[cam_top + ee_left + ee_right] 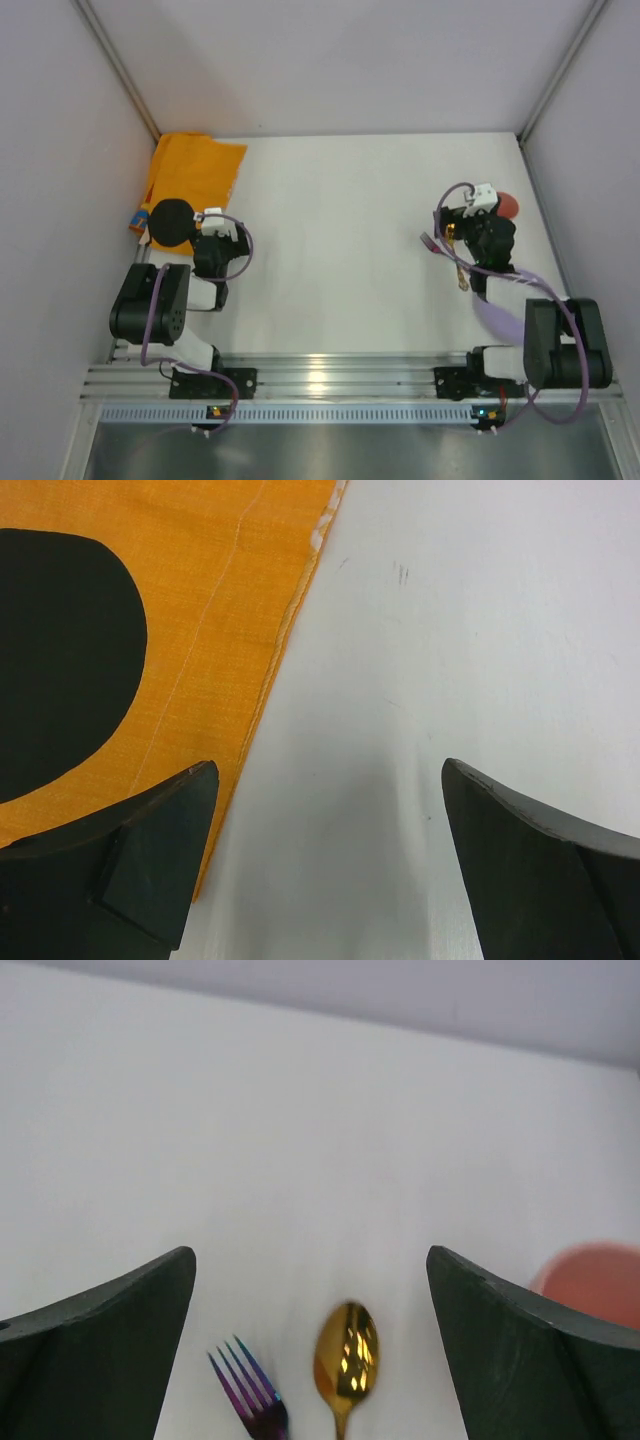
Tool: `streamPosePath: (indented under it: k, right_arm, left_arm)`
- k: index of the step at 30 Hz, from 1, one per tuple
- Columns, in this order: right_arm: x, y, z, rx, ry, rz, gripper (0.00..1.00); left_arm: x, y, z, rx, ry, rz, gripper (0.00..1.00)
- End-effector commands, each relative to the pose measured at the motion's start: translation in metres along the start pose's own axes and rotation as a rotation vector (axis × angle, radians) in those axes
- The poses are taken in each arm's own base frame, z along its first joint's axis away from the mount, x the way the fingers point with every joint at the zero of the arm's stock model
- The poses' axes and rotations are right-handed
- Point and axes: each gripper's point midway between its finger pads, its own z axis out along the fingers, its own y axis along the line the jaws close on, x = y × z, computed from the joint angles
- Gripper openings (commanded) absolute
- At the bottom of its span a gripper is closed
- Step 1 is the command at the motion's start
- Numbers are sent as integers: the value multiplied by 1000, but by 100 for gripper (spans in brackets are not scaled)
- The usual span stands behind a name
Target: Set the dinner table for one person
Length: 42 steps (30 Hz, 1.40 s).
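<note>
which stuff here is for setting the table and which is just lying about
For the job: large white matte dinner table; orange cloth placemat with black shape; iridescent purple metal fork; shiny gold metal spoon; round red-orange item, cup or bowl, unclear.
Not part of it: silver metal rail at the near edge; grey enclosure walls.

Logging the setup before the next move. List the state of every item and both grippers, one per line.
orange placemat: lying at the far left of the dinner table, ungripped
left gripper: open, empty, over the orange placemat's edge
right gripper: open, empty
fork: lying on the dinner table, ungripped
gold spoon: lying crossed with the fork, handles overlapping
red round thing: partly hidden, state cannot be told
</note>
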Motion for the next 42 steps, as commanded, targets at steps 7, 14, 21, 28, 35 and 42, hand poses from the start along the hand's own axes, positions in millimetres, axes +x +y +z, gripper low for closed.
streamPosePath:
  k: [7,14,21,28,35,42]
  right_arm:
    - [-224,151,-49,-443,-242,-5,100]
    - [-97,155,-99,-205,560,746,100]
    - [-80,139,-110,-123,658,579,100]
    - [-51,150,-117,-151,749,615,100]
    - [-54,148,-122,-163,736,596,100]
    - [-48,142,-122,-133,751,569,100]
  left_arm:
    - [-25,-1,4,11,-87,-6,99]
    - [-28,4,3,-17,-102,-13,99]
    - [-76,33,-4,-251,32,-90,99]
    - [-126,28,4,-203,131,-121,99]
    - [-88,31,25,-193,334,-88,95]
    - [-73,45,55,-286,410,-47,90]
